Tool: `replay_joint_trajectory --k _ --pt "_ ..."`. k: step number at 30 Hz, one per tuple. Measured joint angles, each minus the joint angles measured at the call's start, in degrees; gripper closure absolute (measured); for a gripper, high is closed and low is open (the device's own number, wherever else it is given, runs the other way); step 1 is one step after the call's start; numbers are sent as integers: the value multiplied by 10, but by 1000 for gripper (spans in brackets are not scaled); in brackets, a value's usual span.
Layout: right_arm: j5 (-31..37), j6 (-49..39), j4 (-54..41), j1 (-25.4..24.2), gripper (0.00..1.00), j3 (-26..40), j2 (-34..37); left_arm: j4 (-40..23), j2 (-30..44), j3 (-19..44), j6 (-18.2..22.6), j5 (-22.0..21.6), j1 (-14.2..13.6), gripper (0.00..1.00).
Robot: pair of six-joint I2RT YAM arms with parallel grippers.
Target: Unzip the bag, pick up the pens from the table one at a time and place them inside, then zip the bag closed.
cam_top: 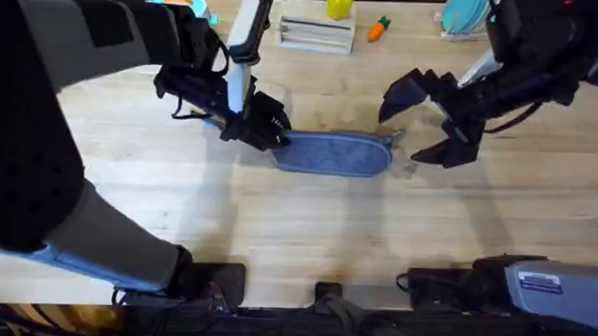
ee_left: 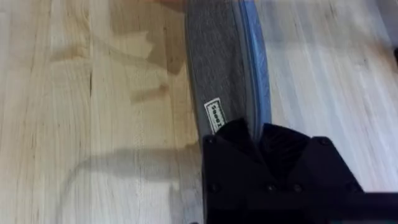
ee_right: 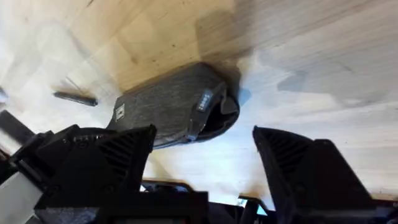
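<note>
Bag [cam_top: 334, 153] is held up above mid-table [cam_top: 277, 227], long axis running left-right in overhead view. Left gripper [cam_top: 266, 127] is at bag's left end, fingers clenched on that end; left wrist view shows the black fingers [ee_left: 239, 134] pinching the fabric by the zip edge, a small white label [ee_left: 216, 116] just beside them.

Right gripper [cam_top: 425, 118] hangs just off bag's right end, fingers spread wide, grasping nothing, one finger nearer the far edge, the other nearer the camera. Right wrist view: bag [ee_right: 171, 106] sits between and beyond the two spread fingers [ee_right: 106, 155], its near end gaping a bit w/ a dark opening; zip pull approx at that end, can't tell detail. A dark pen [ee_right: 74, 98] lies on the wood beyond the bag, apart from it.

Far table edge, overhead: orange toy carrot [cam_top: 380, 29], yellow item [cam_top: 338, 4], light tray-like holder [cam_top: 316, 33], all well apart from bag.
</note>
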Motion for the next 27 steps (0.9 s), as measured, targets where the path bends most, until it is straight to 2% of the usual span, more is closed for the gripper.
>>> replay_joint_trajectory --k 8,17,25,26,27 --pt "2 12 28 20 69 0 4 0 0 0 0 0 0 959" --pt "4 32 39 34 190 0 29 0 0 0 0 0 0 959" --pt "4 43 40 34 494 0 32 0 0 0 0 0 0 959" --pt "4 45 40 34 610 0 32 0 0 0 0 0 0 959" --pt "4 46 39 34 650 0 32 0 0 0 0 0 0 959"
